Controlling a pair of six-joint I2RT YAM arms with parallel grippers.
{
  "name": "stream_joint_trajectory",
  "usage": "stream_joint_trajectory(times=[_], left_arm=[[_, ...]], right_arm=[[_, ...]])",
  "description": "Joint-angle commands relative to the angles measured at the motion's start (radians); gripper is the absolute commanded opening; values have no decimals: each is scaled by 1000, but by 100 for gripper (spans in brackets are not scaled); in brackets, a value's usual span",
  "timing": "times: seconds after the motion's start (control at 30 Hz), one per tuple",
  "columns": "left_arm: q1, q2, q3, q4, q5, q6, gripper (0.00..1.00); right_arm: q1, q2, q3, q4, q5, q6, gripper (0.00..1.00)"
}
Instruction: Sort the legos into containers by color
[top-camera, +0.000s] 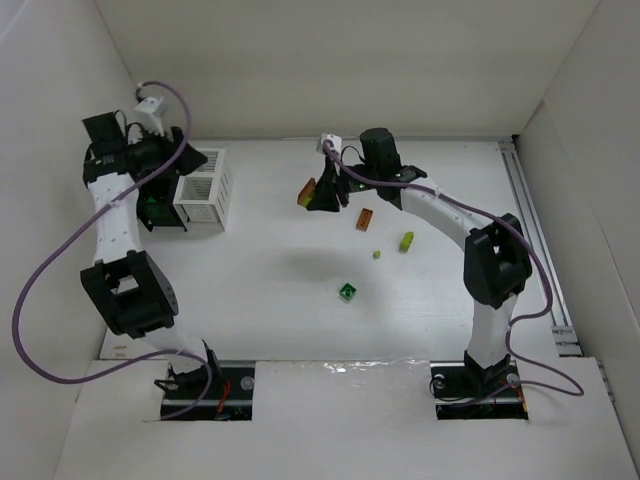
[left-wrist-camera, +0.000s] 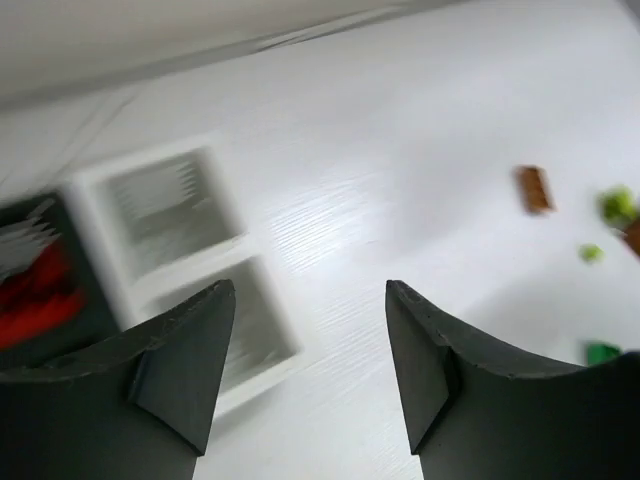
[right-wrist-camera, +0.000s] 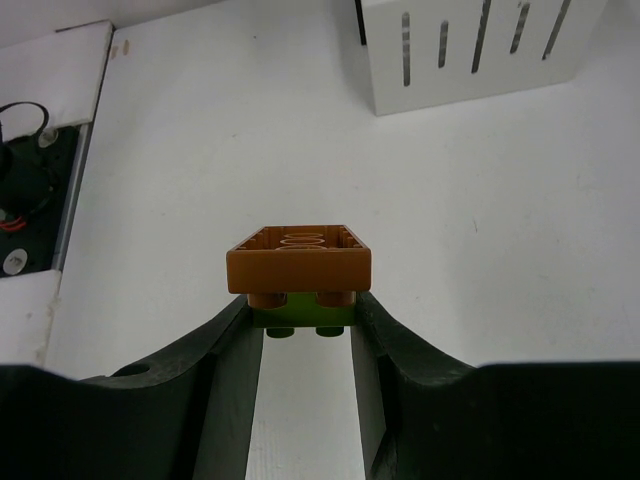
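White tabletop (top-camera: 280, 320): right gripper (right-wrist-camera: 300, 325) clamps an orange-and-green lego cluster (right-wrist-camera: 299, 262); left gripper (left-wrist-camera: 308, 300) stands parted and empty by the far-left containers (top-camera: 203, 200).

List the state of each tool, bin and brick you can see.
Left tool, open, empty.
Right tool, shut on orange-green cluster.
Black bin, something red inside.
White bin, upright, contents unclear.
Orange brick, loose on table.
Yellow-green bricks, loose on table.
Green brick, loose on table.
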Motion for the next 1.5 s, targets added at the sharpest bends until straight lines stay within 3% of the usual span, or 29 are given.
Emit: stream_joint_trajectory(times=[0.0,0.17,0.47,0.63,0.9,1.03,1.37,1.47], left_arm=[[-150,-63,31,-175,333,200,58],[-295,-170,-91,-94,324,201,60],[-372,-161,-85,-106,354,253,61],[-437,-131,-36,-251,354,404,63],[-437,-89,20,-485,410,670,63],[-437,-71,31,-539,410,722,63],[-464,-52,50,-536,385,718,63],[-464,-52,41,-492,376,676,57]], right_arm=[[7,-18,85,21,-61,-25,0],[26,13,147,21,-128,-25,0],[69,24,191,12,-160,-25,0],[88,42,201,12,-160,-16,0],[89,42,201,12,-160,-16,0],[98,42,201,12,-160,-16,0],[107,51,221,12,-160,-16,0],[107,51,221,12,-160,-16,0]])
